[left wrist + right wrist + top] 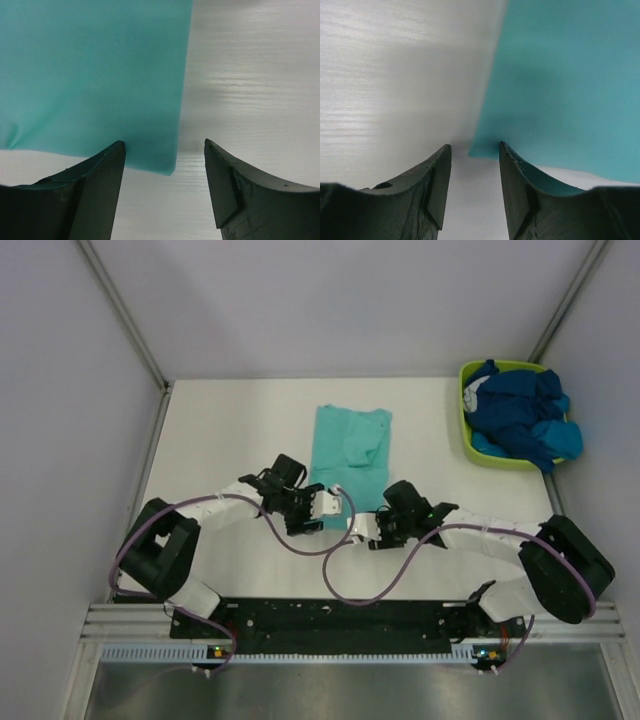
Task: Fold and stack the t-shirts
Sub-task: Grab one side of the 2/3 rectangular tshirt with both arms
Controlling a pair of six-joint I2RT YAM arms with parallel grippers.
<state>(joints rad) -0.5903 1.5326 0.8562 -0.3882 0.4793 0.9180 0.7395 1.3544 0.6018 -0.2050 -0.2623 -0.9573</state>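
We are mid-fold on the mint t-shirt (350,445), flat well left of the tub (466,435); blue t-shirts (520,420) sit inside that tub; left gripper (165,146) and right gripper (475,146) gape empty at the mint hem's corners; next, we judge, both must pinch and fold forward.

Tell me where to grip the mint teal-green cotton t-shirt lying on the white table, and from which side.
Grip its two near corners, one per gripper, coming in low from the near edge. The mint teal-green cotton t-shirt lies mostly flat on the white table, so only edges offer a lip. The left gripper and right gripper stand open, a corner at each one's fingertips.
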